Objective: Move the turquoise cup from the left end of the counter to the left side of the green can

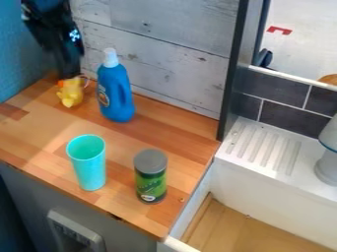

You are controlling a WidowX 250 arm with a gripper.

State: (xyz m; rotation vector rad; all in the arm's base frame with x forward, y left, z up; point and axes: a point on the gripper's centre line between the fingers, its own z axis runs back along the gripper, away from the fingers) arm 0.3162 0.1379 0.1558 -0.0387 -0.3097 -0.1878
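One small, rounded yellow toy (pixel 70 94) sits right beneath our black robot gripper (pixel 68 78), on the brown wooden counter (pixel 34 132) beside a blue plastic bottle (pixel 115 93) with a pale cap (pixel 111 58); we cannot tell whether that gripper is open or closed

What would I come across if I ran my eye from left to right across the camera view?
Small yellow item → blue bottle → green can with a grey lid → grooves of the white drainboard → pale grey object at the right edge.
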